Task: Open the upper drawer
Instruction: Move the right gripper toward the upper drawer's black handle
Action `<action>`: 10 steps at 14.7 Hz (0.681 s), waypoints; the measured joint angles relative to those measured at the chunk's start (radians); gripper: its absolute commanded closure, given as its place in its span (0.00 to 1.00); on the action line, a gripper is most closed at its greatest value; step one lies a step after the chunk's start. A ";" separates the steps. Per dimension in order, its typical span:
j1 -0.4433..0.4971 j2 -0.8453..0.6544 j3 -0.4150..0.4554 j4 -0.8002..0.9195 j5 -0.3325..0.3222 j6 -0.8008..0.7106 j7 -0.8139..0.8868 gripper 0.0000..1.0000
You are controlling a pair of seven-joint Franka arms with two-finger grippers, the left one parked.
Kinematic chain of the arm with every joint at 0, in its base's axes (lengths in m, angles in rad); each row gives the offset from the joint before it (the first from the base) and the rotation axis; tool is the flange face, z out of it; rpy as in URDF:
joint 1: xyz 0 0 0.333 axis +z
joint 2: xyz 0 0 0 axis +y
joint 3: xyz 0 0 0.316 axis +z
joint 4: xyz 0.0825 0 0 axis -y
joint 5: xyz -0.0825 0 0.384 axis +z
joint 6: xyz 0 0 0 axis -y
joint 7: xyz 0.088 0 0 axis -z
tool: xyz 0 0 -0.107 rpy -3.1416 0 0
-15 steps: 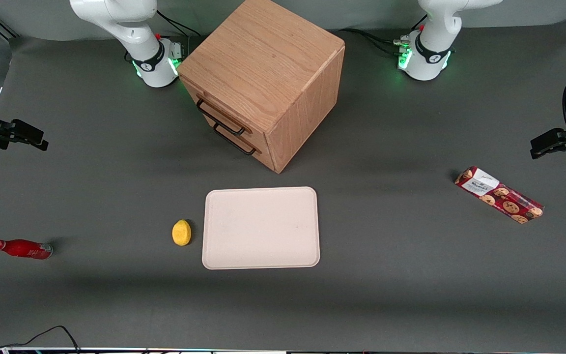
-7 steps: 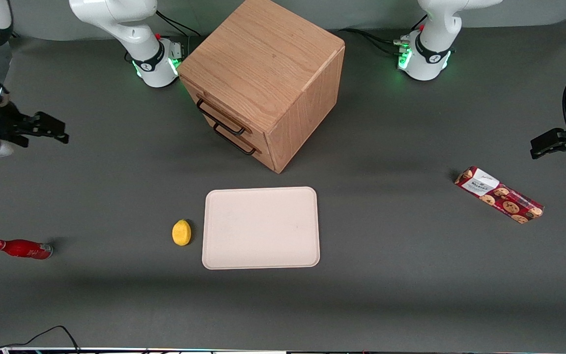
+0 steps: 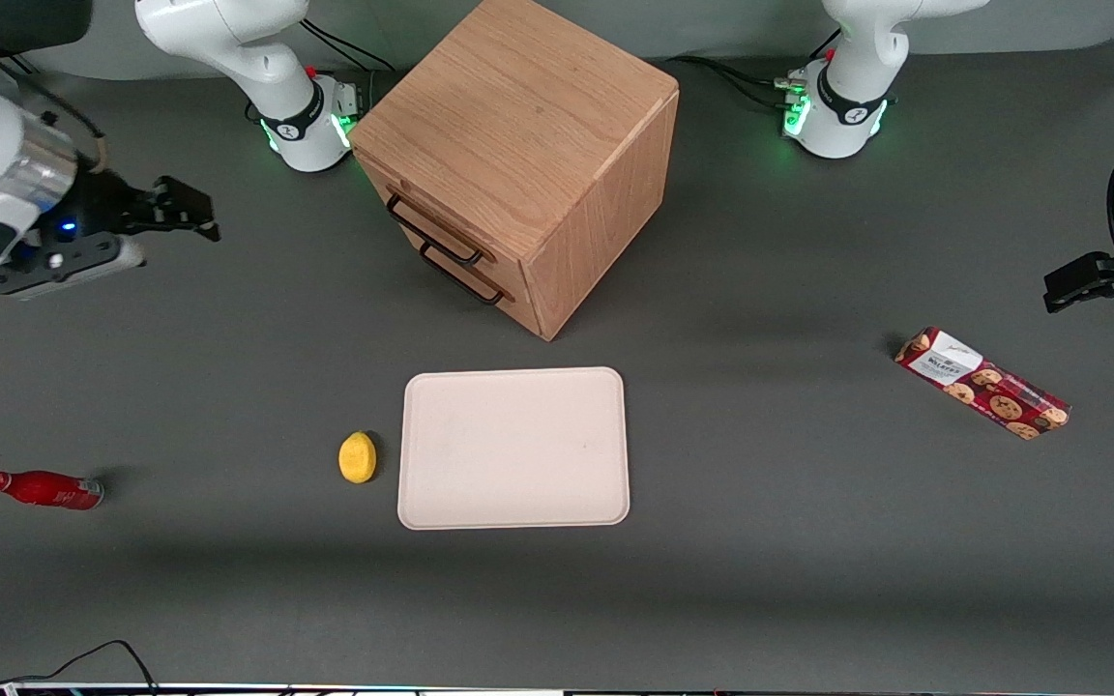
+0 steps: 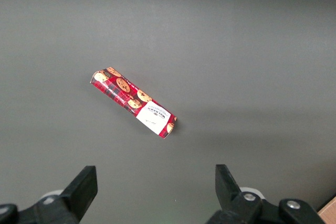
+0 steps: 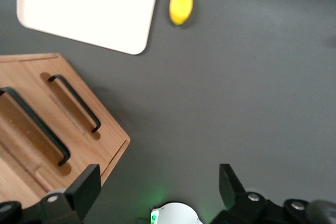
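The wooden cabinet (image 3: 518,116) stands at the middle of the table, farther from the front camera than the tray. Its upper drawer (image 3: 419,215) is shut, with a thin black bar handle (image 3: 433,235) just above the lower drawer's handle (image 3: 462,276). My right gripper (image 3: 194,213) hangs open and empty above the table, well off toward the working arm's end from the drawer fronts. In the right wrist view my gripper (image 5: 159,182) is open, and the upper drawer (image 5: 21,116) and the lower handle (image 5: 74,103) show.
A cream tray (image 3: 513,448) lies nearer the front camera than the cabinet, with a yellow lemon (image 3: 357,456) beside it. A red bottle (image 3: 43,489) lies toward the working arm's end. A red cookie box (image 3: 982,383) lies toward the parked arm's end.
My right gripper has moved in from the table's end toward the cabinet's drawer fronts and a little farther from the front camera. The drawers have not moved.
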 measured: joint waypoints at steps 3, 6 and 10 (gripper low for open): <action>0.124 0.000 -0.027 0.000 0.001 -0.001 -0.001 0.00; 0.218 0.002 -0.037 0.000 0.009 -0.001 -0.002 0.00; 0.350 0.014 -0.069 0.000 0.011 0.003 -0.002 0.00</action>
